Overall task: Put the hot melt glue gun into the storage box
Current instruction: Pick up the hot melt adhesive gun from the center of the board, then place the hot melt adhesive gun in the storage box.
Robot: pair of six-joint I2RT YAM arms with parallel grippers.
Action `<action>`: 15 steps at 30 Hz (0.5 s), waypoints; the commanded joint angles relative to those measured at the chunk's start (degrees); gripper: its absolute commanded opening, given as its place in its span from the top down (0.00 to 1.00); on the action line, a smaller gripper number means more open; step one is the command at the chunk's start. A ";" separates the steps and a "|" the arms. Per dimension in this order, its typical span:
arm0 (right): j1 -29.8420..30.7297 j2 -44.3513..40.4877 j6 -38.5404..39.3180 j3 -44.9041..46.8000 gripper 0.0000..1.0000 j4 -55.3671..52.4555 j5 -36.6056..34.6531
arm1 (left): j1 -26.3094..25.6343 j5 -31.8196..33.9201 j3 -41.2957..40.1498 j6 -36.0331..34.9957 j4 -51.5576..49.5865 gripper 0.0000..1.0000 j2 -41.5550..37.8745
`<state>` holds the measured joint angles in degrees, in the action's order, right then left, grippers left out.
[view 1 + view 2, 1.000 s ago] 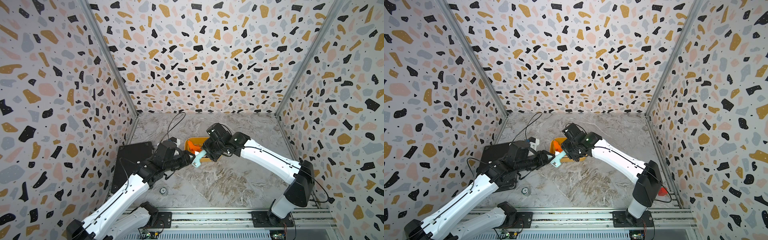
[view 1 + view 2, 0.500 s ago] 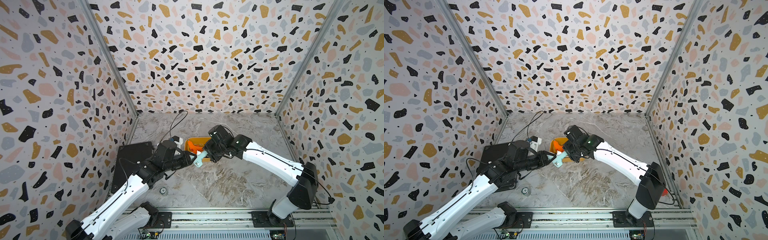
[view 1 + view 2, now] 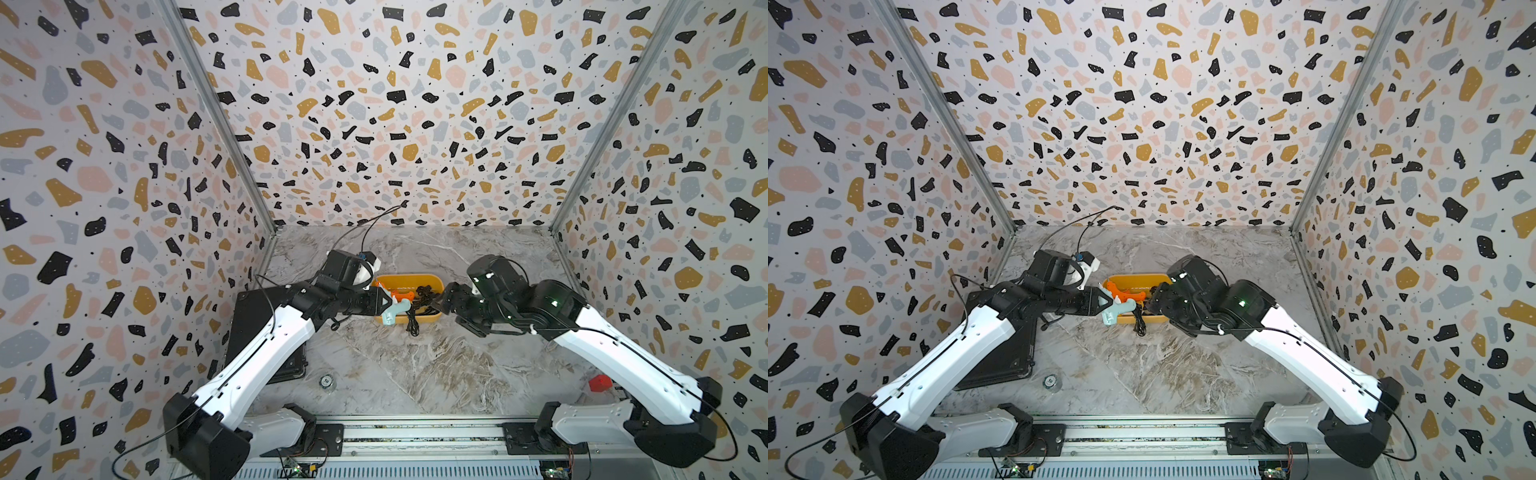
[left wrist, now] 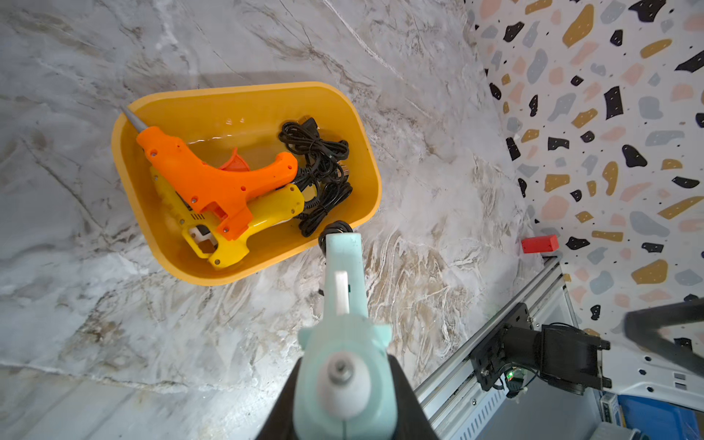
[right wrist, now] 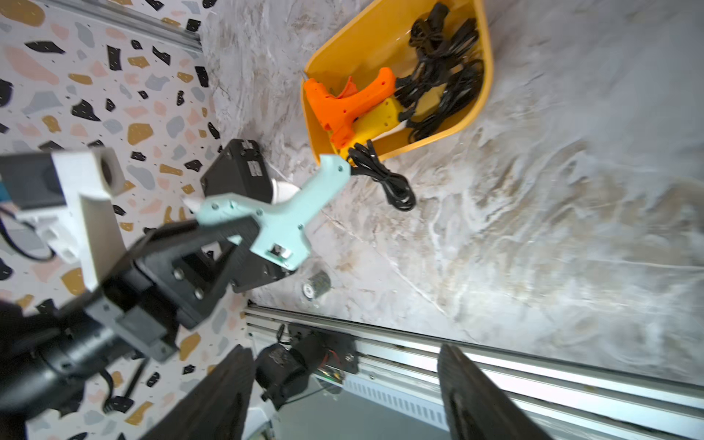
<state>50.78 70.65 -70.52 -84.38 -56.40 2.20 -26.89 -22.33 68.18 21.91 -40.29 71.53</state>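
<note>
Left gripper (image 3: 384, 306) clamps the mint-green hot melt glue gun (image 3: 395, 311) in the air at the near rim of the yellow-orange storage box (image 3: 409, 276) in both top views, its black cord (image 3: 411, 324) dangling. The left wrist view shows an orange gun (image 4: 213, 179) and a yellow gun (image 4: 266, 213) inside. In the right wrist view, the right gripper (image 5: 343, 400) gapes empty. A second ago it was at the gun too and has since drawn back.

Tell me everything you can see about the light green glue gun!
It's a mint-green plastic glue gun with a white nozzle tip and white trigger. The left tool clamps its barrel, holding it in the air, handle pointing toward the yellow storage box, not inside yet. A bundled black cord hangs from the handle's end.
</note>
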 commanded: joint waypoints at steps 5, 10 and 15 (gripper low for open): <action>-8.38 -4.11 21.41 0.93 0.20 -13.00 1.47 | 4.52 -12.06 11.38 -4.94 -0.75 1.00 8.26; -11.95 -4.16 31.97 0.28 0.21 -14.34 2.29 | 5.81 -19.24 18.14 -3.59 -0.76 1.00 15.45; -12.98 -5.25 37.92 1.22 0.21 -14.34 1.63 | 5.44 -20.32 20.29 -2.58 -0.49 1.00 21.62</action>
<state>38.33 66.89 -39.27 -83.50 -68.71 3.86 -21.19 -38.92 87.00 19.05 -41.69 91.20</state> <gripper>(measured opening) 0.794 0.268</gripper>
